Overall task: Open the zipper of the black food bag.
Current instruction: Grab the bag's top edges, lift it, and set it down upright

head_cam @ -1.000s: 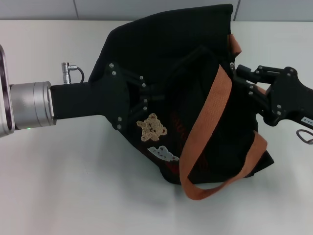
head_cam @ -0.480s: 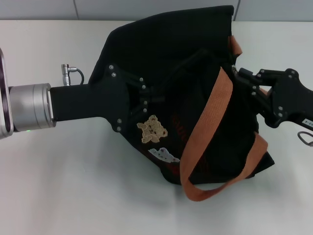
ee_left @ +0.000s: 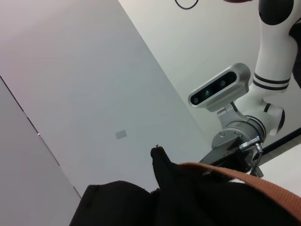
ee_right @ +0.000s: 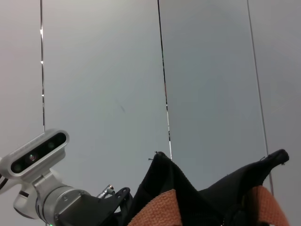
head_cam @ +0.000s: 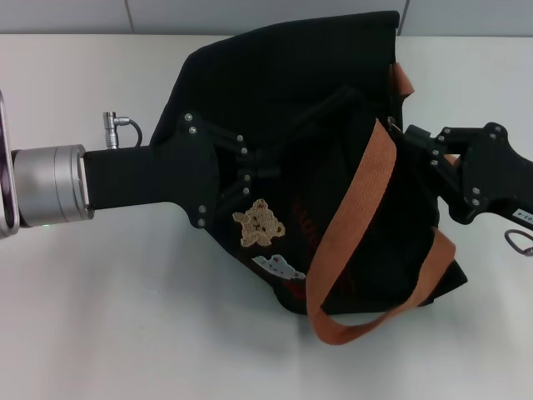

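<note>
The black food bag [head_cam: 291, 92] lies slumped on its side on the white table, its bear patch [head_cam: 258, 223] and pale patch [head_cam: 279, 267] facing up. An orange-brown strap [head_cam: 358, 208] loops across it. My left gripper [head_cam: 248, 171] reaches in from the left and is shut on the bag's fabric. My right gripper [head_cam: 410, 133] sits at the bag's top edge beside the strap, fingers pinched together where the zipper runs; the pull tab is hidden by them. Both wrist views show only black fabric [ee_left: 188, 197] [ee_right: 164, 188] and strap [ee_left: 263, 186] below.
The white table [head_cam: 100, 317] stretches wide to the left and front of the bag. A grey panelled wall stands behind. The right arm [ee_left: 244, 127] shows in the left wrist view, the left arm [ee_right: 51, 197] in the right wrist view.
My right gripper has shifted right and slightly down along the bag's top edge. The bag's patches and strap have slid a little toward the front. The left gripper has held its place.
</note>
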